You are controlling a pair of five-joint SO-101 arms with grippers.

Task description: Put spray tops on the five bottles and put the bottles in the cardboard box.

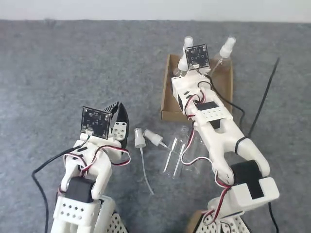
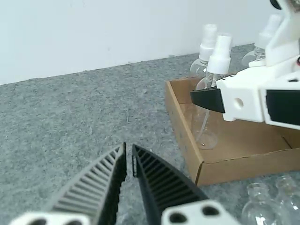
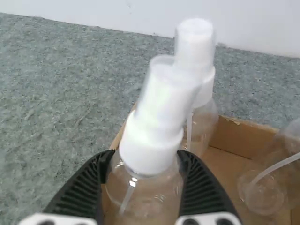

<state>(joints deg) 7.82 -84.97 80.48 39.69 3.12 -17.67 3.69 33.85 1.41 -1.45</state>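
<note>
Bottles of clear plastic with white spray tops number three at the cardboard box [image 2: 180, 126], which sits toward 1 o'clock on the counter [image 1: 73, 63]. Two capped bottles [image 1: 187, 44] [image 1: 227, 47] stand at its 12 o'clock end. The third bottle [image 3: 150, 140], tilted, is clamped at the shoulder by the right hand [image 3: 145, 161]. At 6 o'clock from the box lie two uncapped bottles [image 1: 170, 162] [image 1: 192, 143] and two loose spray tops [image 1: 140, 138] [image 1: 153, 137] with thin tubes. The left hand [image 2: 129, 154], at 8 o'clock from the box, is nearly closed, holding nothing. The counter is grey and felt-like, and a white wall [image 2: 93, 33] stands behind.
</note>
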